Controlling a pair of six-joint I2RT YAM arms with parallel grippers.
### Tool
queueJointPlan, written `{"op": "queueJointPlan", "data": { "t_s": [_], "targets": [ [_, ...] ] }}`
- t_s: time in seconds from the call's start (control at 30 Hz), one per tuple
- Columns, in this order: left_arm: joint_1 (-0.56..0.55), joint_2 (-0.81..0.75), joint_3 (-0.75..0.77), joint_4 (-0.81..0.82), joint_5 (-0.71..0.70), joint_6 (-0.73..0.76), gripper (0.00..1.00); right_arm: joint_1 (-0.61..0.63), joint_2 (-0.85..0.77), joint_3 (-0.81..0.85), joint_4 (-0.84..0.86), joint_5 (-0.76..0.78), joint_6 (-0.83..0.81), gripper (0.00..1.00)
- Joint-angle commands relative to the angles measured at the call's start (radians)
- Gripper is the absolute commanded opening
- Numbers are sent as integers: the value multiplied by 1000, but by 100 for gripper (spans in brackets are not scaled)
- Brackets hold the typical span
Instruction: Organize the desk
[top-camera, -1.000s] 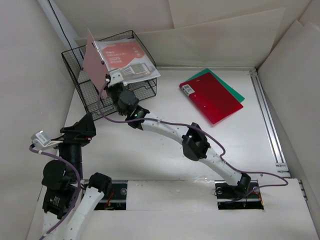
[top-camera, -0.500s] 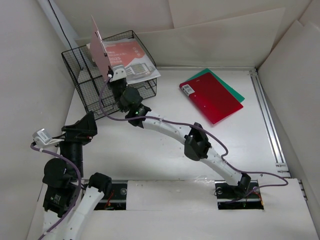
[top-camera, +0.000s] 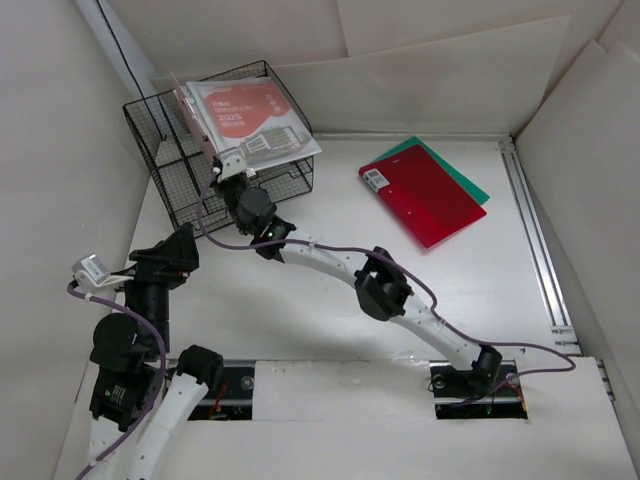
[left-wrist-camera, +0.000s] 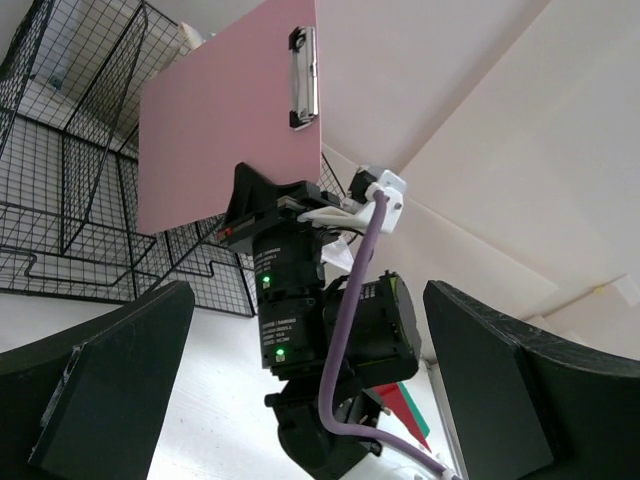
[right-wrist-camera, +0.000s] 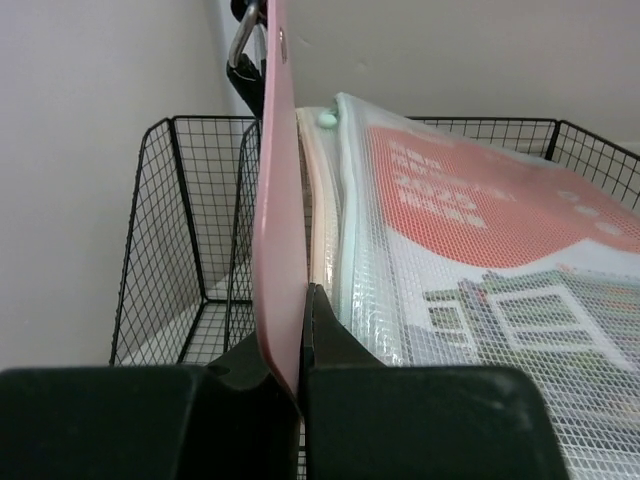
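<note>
Right claw: clenched on the lower edge of the pink clipboard, one finger tight against each face.
Change: a second ago the clipboard leaned out over the basket's left side; now it stands nearly upright and lies close against the mesh pouch propped in the basket.
Meaning: this filing step looks nearly done and letting go seems next, though how deep the clipboard sits cannot be told.
Left claw: released, jaws wide, holding nothing, poised near the basket's front corner.
Desk: white top under both arms; a red folder on a green folder lies well apart at the far right, probably still to sort.
</note>
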Motion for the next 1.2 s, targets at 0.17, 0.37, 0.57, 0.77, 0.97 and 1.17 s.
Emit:
{"op": "queueJointPlan", "data": {
  "t_s": [0.17,0.37,0.57,0.77,0.97,1.17],
  "targets": [
    [3,7,-9,43,24,13,100,-10,-2,7,16,-14,45,27],
    [3,18,0,34,24,4,100,-10,-106,-159,5,35,101,79],
    [3,52,45,34,24,4,100,-10,-371,-487,68,0,172,81],
    [3,134,137,77,71,28,100,-19,-661,-653,-42,-32,253,81],
    [3,217,189,87,105,19,100,-29,-793,-824,-99,-160,263,81],
    [3,217,154,65,28,10,100,-29,-776,-973,-99,-243,290,0]
  ]
}}
